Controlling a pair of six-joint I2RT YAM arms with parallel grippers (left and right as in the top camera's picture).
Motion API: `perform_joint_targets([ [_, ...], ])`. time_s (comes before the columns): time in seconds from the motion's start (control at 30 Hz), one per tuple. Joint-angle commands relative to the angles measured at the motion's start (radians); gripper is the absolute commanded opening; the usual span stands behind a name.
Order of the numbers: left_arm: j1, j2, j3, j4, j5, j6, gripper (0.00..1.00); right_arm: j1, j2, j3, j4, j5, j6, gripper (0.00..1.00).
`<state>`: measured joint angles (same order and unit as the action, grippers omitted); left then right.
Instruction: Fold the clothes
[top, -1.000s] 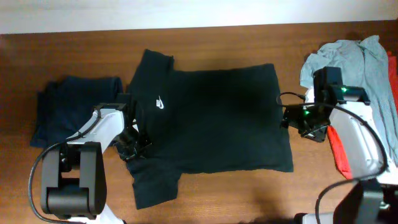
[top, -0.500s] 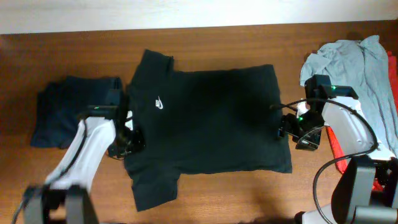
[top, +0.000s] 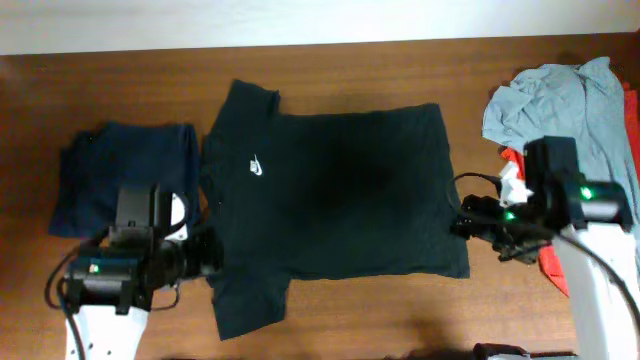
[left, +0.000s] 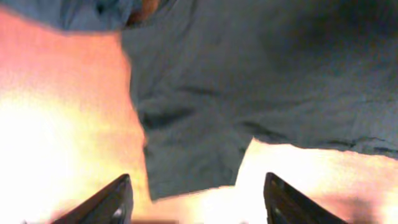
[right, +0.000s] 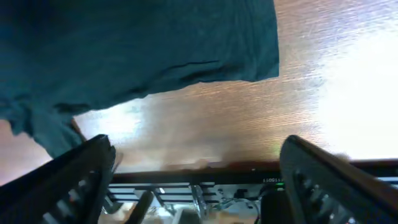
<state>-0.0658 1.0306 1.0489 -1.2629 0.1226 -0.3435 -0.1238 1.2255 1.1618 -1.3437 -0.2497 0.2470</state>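
Observation:
The clothes, a black T-shirt (top: 340, 190) with a small white logo (top: 258, 165), lie spread flat across the middle of the table, collar to the left. My left gripper (top: 203, 256) hovers at the shirt's left edge near the front sleeve (left: 193, 158). In the left wrist view its fingers (left: 115, 200) stand wide apart with nothing between them. My right gripper (top: 470, 217) hangs by the shirt's hem at the right. The right wrist view shows it open (right: 199, 186) above bare wood, with the shirt's corner (right: 155, 50) ahead of it.
A folded dark navy garment (top: 120, 170) lies left of the shirt. A light grey shirt (top: 565, 95) and a red one (top: 548, 262) are heaped at the right edge, under my right arm. Wooden table (top: 380, 310) shows along the front.
My left gripper has opened, let go of the shirt's left edge and drawn back toward the front left. My right arm has shifted toward the front, gripper still open.

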Motion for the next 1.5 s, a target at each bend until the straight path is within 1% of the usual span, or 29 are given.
perform_joint_targets([
  [0.0, 0.003, 0.002, -0.103, -0.005, -0.002, -0.145, 0.7, -0.006, -0.032, -0.003, -0.003, -0.005, 0.0, 0.88],
  [0.1, 0.003, 0.021, -0.237, 0.045, 0.084, -0.168, 0.69, -0.006, -0.024, -0.034, 0.016, 0.006, 0.043, 0.88],
  [0.13, 0.003, 0.033, -0.295, 0.068, 0.139, -0.169, 0.66, -0.006, -0.018, -0.064, 0.038, 0.005, 0.059, 0.89],
  [0.2, 0.003, 0.05, -0.355, 0.095, 0.185, -0.169, 0.63, -0.006, -0.008, -0.099, 0.063, 0.006, 0.069, 0.89],
  [0.3, 0.003, 0.073, -0.419, 0.104, 0.196, -0.183, 0.62, -0.006, 0.008, -0.158, 0.108, 0.006, 0.069, 0.88],
  [0.37, 0.003, 0.08, -0.443, 0.103, 0.196, -0.184, 0.64, -0.006, 0.014, -0.185, 0.131, 0.006, 0.071, 0.88],
  [0.4, 0.003, 0.08, -0.455, 0.103, 0.196, -0.191, 0.68, -0.006, 0.016, -0.192, 0.137, 0.006, 0.076, 0.88],
  [0.43, 0.003, 0.08, -0.472, 0.104, 0.195, -0.206, 0.75, -0.006, 0.016, -0.196, 0.143, 0.005, 0.076, 0.88],
  [0.5, 0.003, 0.08, -0.506, 0.117, 0.188, -0.242, 0.79, -0.006, 0.016, -0.197, 0.148, 0.005, 0.076, 0.88],
  [0.63, 0.003, 0.083, -0.59, 0.195, 0.203, -0.286, 0.78, -0.006, 0.016, -0.197, 0.159, -0.002, 0.076, 0.88],
  [0.7, 0.003, 0.089, -0.621, 0.203, 0.215, -0.297, 0.77, -0.006, 0.016, -0.197, 0.159, -0.002, 0.076, 0.88],
  [0.73, 0.003, 0.092, -0.632, 0.207, 0.215, -0.298, 0.77, -0.006, 0.016, -0.197, 0.159, -0.002, 0.076, 0.88],
  [0.77, 0.003, 0.095, -0.642, 0.217, 0.216, -0.301, 0.71, -0.006, 0.016, -0.197, 0.161, -0.002, 0.076, 0.88],
  [0.8, 0.003, 0.097, -0.643, 0.225, 0.22, -0.301, 0.7, -0.006, 0.016, -0.197, 0.164, -0.002, 0.076, 0.88],
  [0.87, 0.003, 0.1, -0.643, 0.251, 0.222, -0.322, 0.61, -0.006, 0.016, -0.197, 0.175, -0.002, 0.076, 0.88],
  [0.9, 0.003, 0.1, -0.643, 0.258, 0.222, -0.333, 0.6, -0.006, 0.016, -0.197, 0.175, -0.002, 0.076, 0.88],
  [1.03, 0.003, 0.1, -0.643, 0.305, 0.184, -0.38, 0.61, -0.006, 0.016, -0.197, 0.174, -0.002, 0.076, 0.88],
  [1.13, 0.003, 0.1, -0.643, 0.336, 0.132, -0.389, 0.69, -0.006, 0.016, -0.197, 0.175, -0.002, 0.076, 0.88],
  [1.23, 0.003, 0.101, -0.643, 0.334, 0.124, -0.404, 0.7, -0.006, 0.016, -0.197, 0.174, -0.002, 0.076, 0.88],
  [1.4, 0.003, 0.133, -0.643, 0.383, 0.124, -0.405, 0.68, -0.006, 0.016, -0.197, 0.186, -0.002, 0.076, 0.88],
  [1.47, 0.003, 0.157, -0.643, 0.414, 0.124, -0.405, 0.62, -0.006, 0.016, -0.197, 0.19, -0.002, 0.076, 0.88],
])
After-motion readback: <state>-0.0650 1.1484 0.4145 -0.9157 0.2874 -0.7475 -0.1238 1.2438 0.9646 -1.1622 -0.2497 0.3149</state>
